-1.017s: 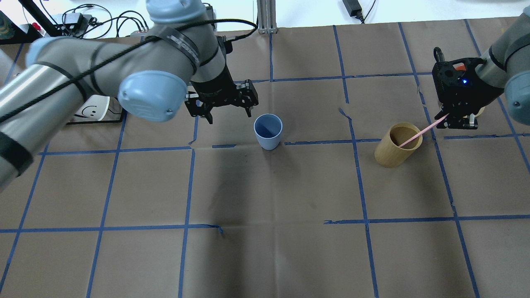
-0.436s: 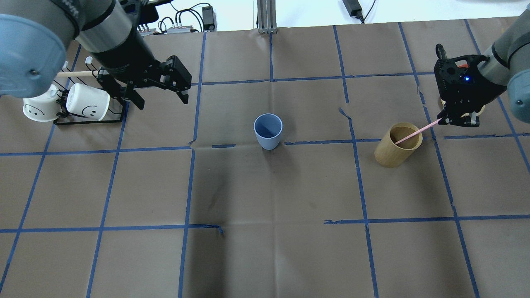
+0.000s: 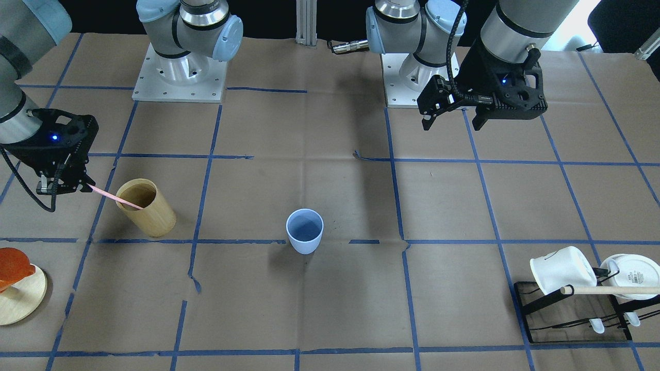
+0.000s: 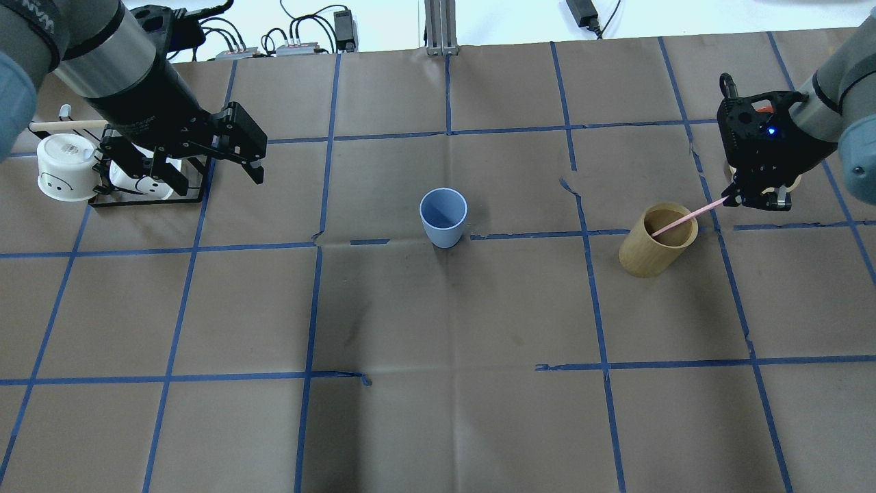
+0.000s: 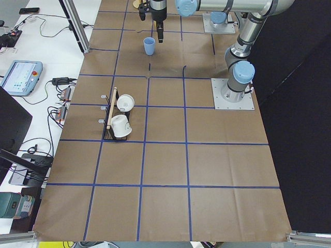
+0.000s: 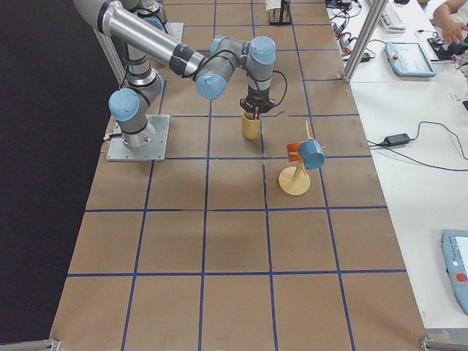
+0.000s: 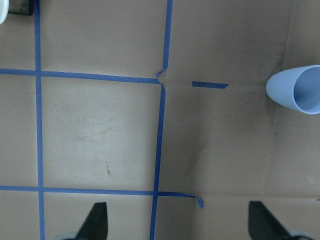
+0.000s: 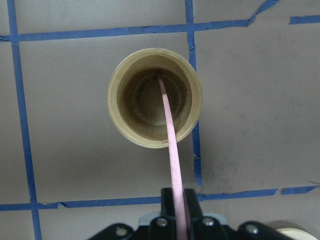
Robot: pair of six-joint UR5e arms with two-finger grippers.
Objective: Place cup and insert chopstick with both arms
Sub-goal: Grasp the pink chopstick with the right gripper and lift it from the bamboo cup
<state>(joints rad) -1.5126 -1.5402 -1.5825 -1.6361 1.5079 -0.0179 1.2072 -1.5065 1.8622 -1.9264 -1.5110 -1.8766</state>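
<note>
Blue cup (image 4: pixel 443 218): it stands up on the brown table (image 4: pixel 438 424), near the middle, with its open side up. Nothing touches it.

Left gripper (image 4: pixel 212 174): its two fingers are spread wide and it holds nothing. It hangs over the table well away from the black rack (image 4: pixel 147 200).

Blue cup and left gripper: they are well apart. In the left wrist view the cup sits at the far right edge, and the two dark fingertips (image 7: pixel 97 222) are at the bottom, far from each other.

Pink chopstick (image 4: pixel 688 218): it is long, thin and slanted. Its low end is down inside the wooden holder (image 4: pixel 650 250). Its top end is in the right gripper (image 4: pixel 742 198).

Right gripper: its fingers are pinched tight on the top end of the chopstick. It hangs just beside the holder, up above its rim, and does not touch it.

Wooden holder: it is a round tan tube. It stands up on the table, open at the top, well apart from the blue cup.

White cups (image 4: pixel 65 168): they hang on the black rack on the robot's left side. One shows a smiley face.
</note>
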